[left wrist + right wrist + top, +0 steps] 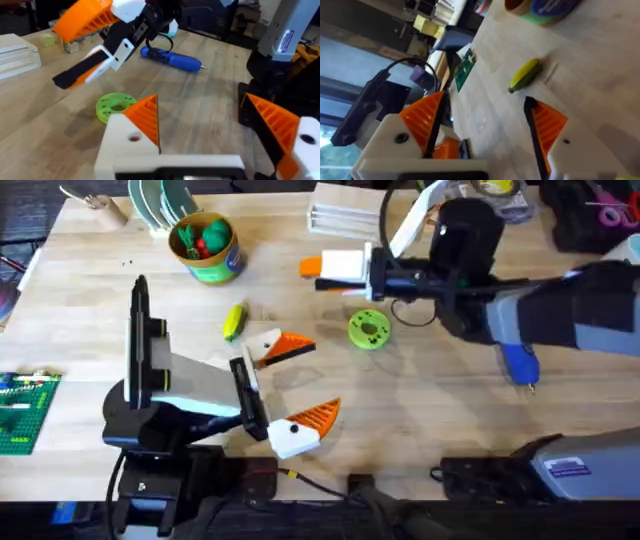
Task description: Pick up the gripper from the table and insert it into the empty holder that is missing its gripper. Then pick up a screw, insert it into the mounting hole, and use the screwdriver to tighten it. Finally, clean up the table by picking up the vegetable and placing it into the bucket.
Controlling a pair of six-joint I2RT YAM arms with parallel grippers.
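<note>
The vegetable (233, 321), yellow with a green end, lies on the wooden surface (420, 420) just below and right of the bucket (207, 246), which holds green and red toys. It sits a little up and left of the left hand (292, 388), whose two orange-padded fingers stand spread wide with nothing between them. The right hand (322, 269) hovers farther right, near the back edge; its fingers are parted and empty in its own wrist view. A green disc (369, 329) rests just below it. The blue screwdriver (521, 366) lies well to the right, partly under the right arm.
</note>
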